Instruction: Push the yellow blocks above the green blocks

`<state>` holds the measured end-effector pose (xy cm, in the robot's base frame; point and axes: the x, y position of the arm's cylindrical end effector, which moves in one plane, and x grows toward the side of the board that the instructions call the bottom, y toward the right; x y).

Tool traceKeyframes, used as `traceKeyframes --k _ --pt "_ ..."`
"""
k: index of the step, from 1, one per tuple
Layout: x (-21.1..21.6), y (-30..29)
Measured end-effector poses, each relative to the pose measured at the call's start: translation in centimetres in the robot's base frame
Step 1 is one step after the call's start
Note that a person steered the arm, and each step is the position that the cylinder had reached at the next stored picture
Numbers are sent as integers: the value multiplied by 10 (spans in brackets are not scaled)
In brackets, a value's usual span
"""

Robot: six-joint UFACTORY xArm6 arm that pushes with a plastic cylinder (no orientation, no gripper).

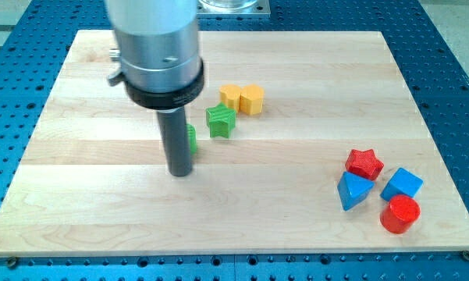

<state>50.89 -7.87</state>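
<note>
Two yellow blocks sit side by side near the board's top middle: a yellow block [231, 96] on the left and a yellow hexagon [251, 99] on the right, touching. A green star [221, 121] lies just below and left of them. A second green block [192, 139] is mostly hidden behind my rod; only its right edge shows. My tip [180, 172] rests on the board just below and left of that hidden green block, to the left of the green star.
A red star [364, 163], a blue triangular block [353, 190], a blue cube [402, 184] and a red cylinder [399, 214] cluster at the board's lower right. The wooden board [86, 195] lies on a blue perforated table.
</note>
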Motion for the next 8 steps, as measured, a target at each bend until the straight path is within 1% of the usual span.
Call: traceKeyframes --k 1,2,3,4,5,6,8 --pt "-37 8" --pt "-34 0" --pt "-19 70" --pt "-55 127" --pt "-104 211" --pt "-128 193" --pt "-130 142"
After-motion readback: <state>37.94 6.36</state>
